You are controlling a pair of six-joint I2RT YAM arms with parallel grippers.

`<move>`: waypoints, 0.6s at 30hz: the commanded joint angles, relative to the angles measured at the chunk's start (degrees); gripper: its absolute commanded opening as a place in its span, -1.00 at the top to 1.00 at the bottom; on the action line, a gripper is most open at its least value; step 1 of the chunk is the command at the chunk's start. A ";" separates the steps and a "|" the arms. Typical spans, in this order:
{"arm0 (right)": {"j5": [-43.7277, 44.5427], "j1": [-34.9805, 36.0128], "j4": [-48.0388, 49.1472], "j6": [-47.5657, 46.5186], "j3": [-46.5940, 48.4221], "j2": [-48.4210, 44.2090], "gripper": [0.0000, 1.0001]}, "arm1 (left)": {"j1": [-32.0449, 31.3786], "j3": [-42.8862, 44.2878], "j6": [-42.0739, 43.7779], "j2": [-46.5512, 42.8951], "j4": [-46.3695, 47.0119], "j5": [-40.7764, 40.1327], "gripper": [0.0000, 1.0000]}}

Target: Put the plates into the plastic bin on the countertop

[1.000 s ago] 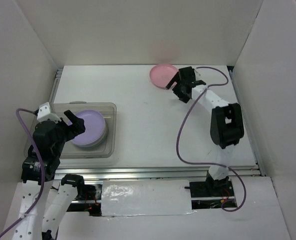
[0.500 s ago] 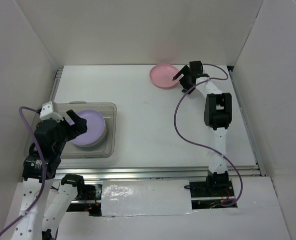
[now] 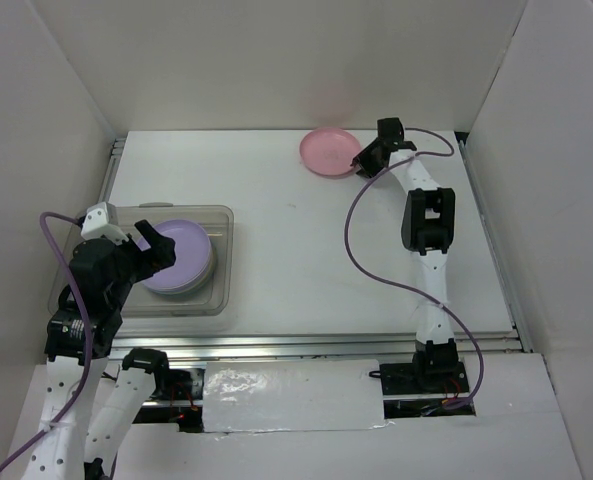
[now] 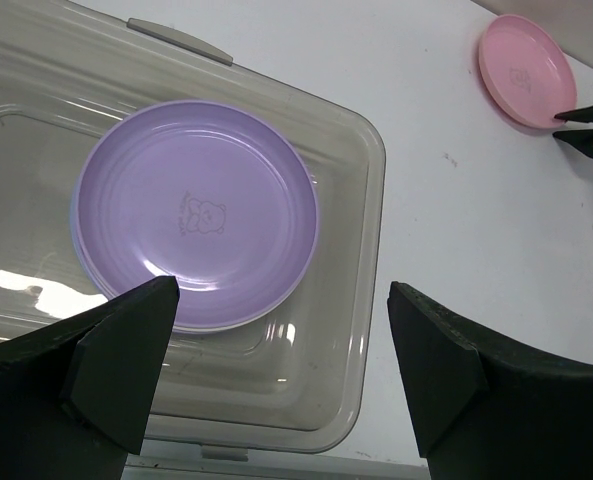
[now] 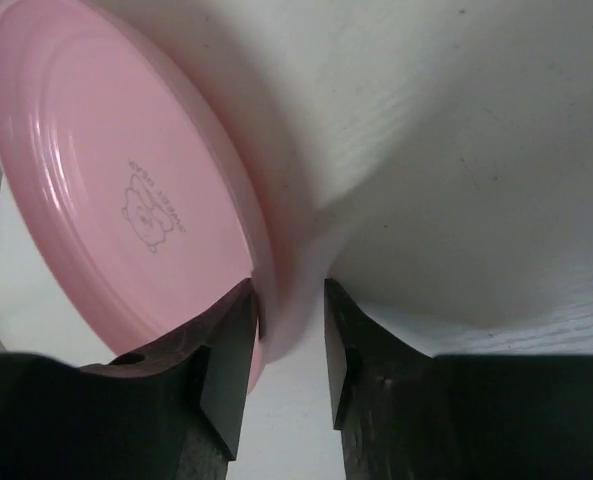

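Observation:
A pink plate [image 3: 328, 152] [image 5: 126, 180] lies at the far edge of the white countertop [image 3: 306, 250]. My right gripper [image 3: 359, 163] [image 5: 291, 300] straddles its right rim, jaws narrowed: one finger is over the plate's inside, the other outside with a small gap left. A purple plate [image 3: 176, 257] [image 4: 196, 210] lies on top of a stack in the clear plastic bin [image 3: 224, 280] [image 4: 361, 200] at the left. My left gripper [image 3: 148, 245] [image 4: 284, 290] hangs wide open above the bin's near side, holding nothing. The left wrist view also catches the pink plate [image 4: 526, 70].
White walls close in the countertop at the back and on both sides. The pink plate sits close to the back wall. A metal rail [image 3: 326, 345] runs along the front edge. The right arm's purple cable [image 3: 361, 270] loops over the table.
The right arm reached further to the pink plate and its jaws narrowed around the rim. The left arm has barely moved.

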 commanded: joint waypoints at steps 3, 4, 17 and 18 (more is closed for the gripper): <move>0.94 -0.28 -4.08 0.09 2.48 1.19 0.42 | 0.12 0.33 1.67 -0.68 2.38 -0.10 -0.99; 0.59 -0.28 -4.34 0.00 1.96 0.76 0.65 | 0.20 0.41 1.76 -0.77 2.29 -0.28 -0.99; 7.00 10.50 5.77 -6.14 -28.27 -33.86 1.00 | 0.20 0.50 1.06 -3.84 1.94 -3.00 -0.99; 10.22 12.19 4.63 -7.81 -28.54 -37.09 1.00 | 0.12 0.42 0.97 -4.19 2.03 -2.83 -0.99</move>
